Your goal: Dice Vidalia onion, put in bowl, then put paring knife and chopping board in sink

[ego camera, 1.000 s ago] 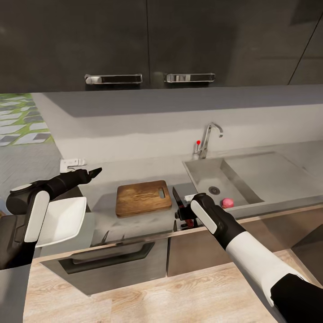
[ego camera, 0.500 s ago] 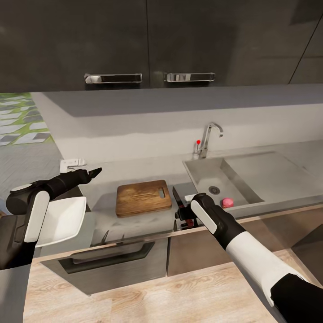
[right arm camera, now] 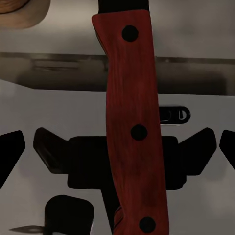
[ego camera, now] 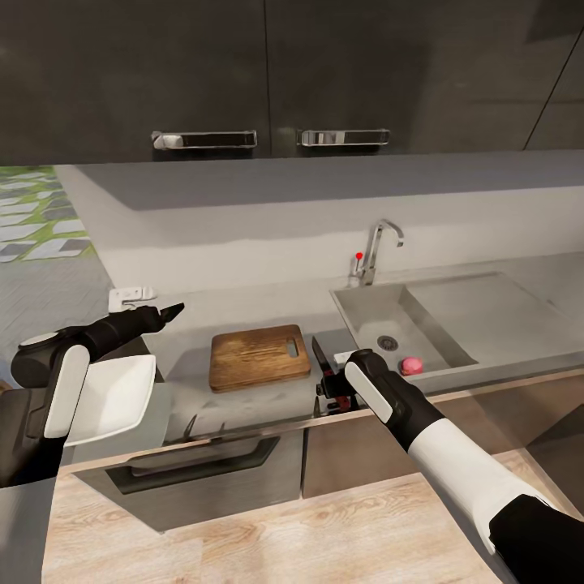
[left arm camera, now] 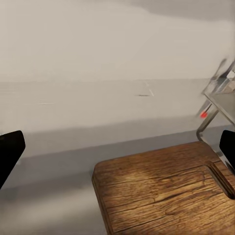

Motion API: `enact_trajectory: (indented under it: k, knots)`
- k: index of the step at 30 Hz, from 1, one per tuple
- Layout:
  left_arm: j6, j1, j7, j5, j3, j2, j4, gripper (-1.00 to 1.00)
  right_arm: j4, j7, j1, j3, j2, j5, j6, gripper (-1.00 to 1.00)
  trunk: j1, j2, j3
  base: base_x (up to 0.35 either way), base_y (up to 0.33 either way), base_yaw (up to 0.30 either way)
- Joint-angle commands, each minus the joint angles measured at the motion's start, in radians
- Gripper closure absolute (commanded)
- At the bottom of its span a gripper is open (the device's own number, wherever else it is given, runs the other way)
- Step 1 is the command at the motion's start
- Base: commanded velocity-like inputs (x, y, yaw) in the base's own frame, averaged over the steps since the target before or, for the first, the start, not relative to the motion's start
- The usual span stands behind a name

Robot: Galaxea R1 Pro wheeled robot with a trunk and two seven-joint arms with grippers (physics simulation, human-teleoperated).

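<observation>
Red-handled paring knife [right arm camera: 131, 122] lies on the desk [ego camera: 268, 401] under the right pincer [ego camera: 331, 388], whose fingers stand apart on either side of the handle, not yet clamped. Chopping board [ego camera: 259, 357], bare, sits at 9 o'clock from the knife. Onion [ego camera: 411, 366] rests in the sink [ego camera: 422, 312], at 3 o'clock from the knife, so retrieval, dicing, transfer and tidying all remain. Bowl [ego camera: 113, 399] sits at 9 o'clock from the board. Left pincer [ego camera: 172, 311] hovers, fingers apart, empty, above the desk.

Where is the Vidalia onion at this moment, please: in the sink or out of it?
In: the onion lies in the sink basin.
</observation>
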State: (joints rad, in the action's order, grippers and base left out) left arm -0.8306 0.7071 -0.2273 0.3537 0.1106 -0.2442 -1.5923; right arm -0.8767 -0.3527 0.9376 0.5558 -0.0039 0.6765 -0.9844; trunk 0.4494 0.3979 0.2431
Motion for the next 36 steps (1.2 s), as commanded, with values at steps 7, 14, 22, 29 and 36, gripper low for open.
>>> enact_trajectory:
  k: [7, 14, 22, 29, 36]
  knots:
    - [-0.005, 0.000, -0.006, -0.002, 0.001, 0.000, 0.000, -1.00, 0.000, -0.009, 0.001, 0.003, -0.001, 0.009, -0.003, -1.00, 0.001, 0.002, 0.002, 0.000, 0.000, 0.000]
    - [-0.005, 0.000, -0.006, -0.002, 0.001, 0.000, -0.001, -1.00, -0.001, -0.009, 0.001, 0.003, -0.001, 0.008, -0.003, -1.00, 0.001, 0.002, 0.002, 0.000, 0.000, 0.000]
    - [-0.005, 0.001, -0.006, -0.002, 0.002, -0.001, -0.001, -1.00, -0.001, -0.009, 0.001, 0.002, -0.001, 0.008, -0.002, 1.00, 0.001, 0.002, 0.002, 0.000, 0.000, 0.000]
    - [-0.005, 0.000, -0.006, -0.002, 0.001, -0.001, -0.001, -1.00, -0.001, -0.009, 0.001, 0.003, -0.001, 0.008, -0.002, 1.00, 0.001, 0.002, 0.002, 0.000, 0.000, 0.000]
    - [-0.005, 0.001, -0.006, -0.002, 0.001, -0.001, -0.001, -1.00, -0.001, -0.009, 0.001, 0.003, -0.001, 0.008, -0.003, 1.00, 0.001, 0.002, -0.002, 0.000, 0.000, 0.000]
